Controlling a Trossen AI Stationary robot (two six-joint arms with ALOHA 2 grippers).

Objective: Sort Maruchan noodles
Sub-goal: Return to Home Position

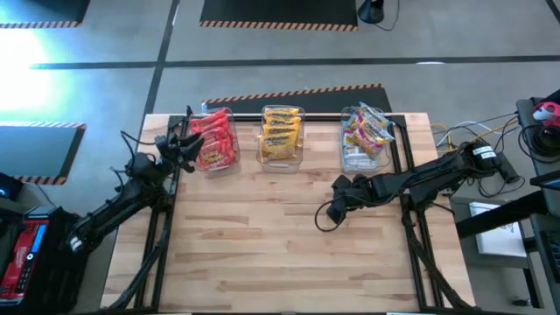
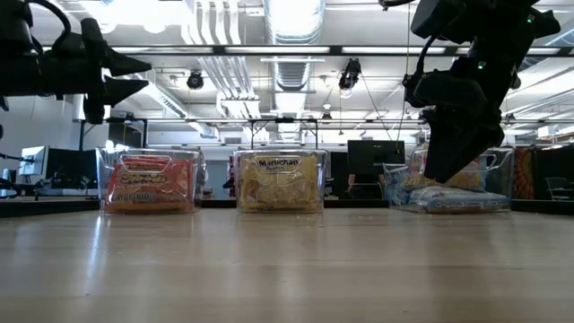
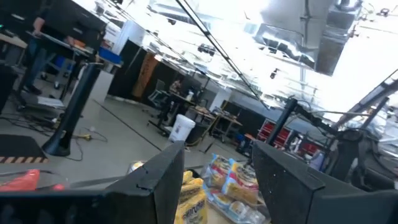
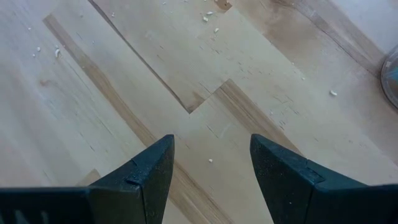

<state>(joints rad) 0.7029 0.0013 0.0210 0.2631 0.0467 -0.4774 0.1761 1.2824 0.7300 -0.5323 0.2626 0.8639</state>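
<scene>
Three clear bins stand in a row along the far edge of the wooden counter (image 1: 262, 254), apart from one another. The left bin (image 2: 198, 170) holds the red packets (image 2: 148, 184), standing on edge. The middle bin (image 2: 324, 179) holds the yellow Maruchan packets (image 2: 280, 184), also upright, with the brand name readable from the low view. The right bin (image 2: 502, 170) holds the pink-and-yellow packets (image 1: 367, 136), which lie piled and tilted rather than neatly upright. No packet lies loose on the counter.

The left claw (image 3: 219, 152) hangs high above the counter at its far left corner, just beside the left bin. Its fingers are partly open and grip nothing. It points level along the row of bins, so its wrist view takes in the yellow and the pink-and-yellow packets and the room beyond.

The right claw (image 4: 211, 143) hangs over bare wood on the near side of the right bin, roughly between the middle and right bins. It tilts down toward the boards. Its fingers are also partly open and empty, with only wood grain and a few pale crumbs (image 4: 208, 15) showing between and beyond them.
</scene>
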